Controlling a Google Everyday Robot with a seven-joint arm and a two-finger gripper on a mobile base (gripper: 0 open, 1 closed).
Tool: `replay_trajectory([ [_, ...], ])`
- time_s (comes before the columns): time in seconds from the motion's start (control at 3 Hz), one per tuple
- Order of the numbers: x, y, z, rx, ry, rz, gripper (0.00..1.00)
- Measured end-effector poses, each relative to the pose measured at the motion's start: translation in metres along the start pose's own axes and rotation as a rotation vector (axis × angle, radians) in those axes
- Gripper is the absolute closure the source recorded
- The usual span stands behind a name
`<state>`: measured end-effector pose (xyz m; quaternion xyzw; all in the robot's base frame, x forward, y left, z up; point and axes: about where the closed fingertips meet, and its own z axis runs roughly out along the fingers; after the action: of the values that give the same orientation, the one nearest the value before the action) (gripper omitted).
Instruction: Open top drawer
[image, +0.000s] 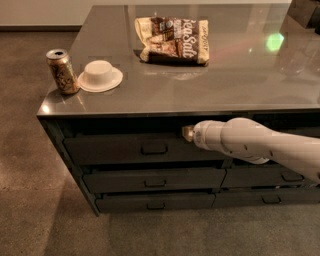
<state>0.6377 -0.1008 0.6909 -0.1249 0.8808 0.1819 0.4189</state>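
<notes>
The top drawer (120, 150) is the tallest dark grey front of the left stack, under the counter edge, with a small rectangular handle (154, 149) at its centre. It stands out a little from the cabinet, with a dark gap above it. My gripper (187, 133) is at the end of the white arm (250, 142), which reaches in from the right. It sits at the drawer's upper edge, to the right of and slightly above the handle.
Two shallower drawers (154, 180) lie below, and another stack (272, 177) is to the right behind the arm. On the grey counter (240, 75) stand a can (62, 71), a white upturned bowl (100, 75) and a snack bag (173, 41). A brown floor lies to the left.
</notes>
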Motion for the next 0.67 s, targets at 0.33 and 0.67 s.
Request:
replay_trajectory([
  [0.33, 0.0008, -0.0017, -0.0052, 0.003, 0.006, -0.01, 1.0],
  [0.67, -0.0003, -0.0014, -0.006, 0.003, 0.006, -0.01, 1.0],
])
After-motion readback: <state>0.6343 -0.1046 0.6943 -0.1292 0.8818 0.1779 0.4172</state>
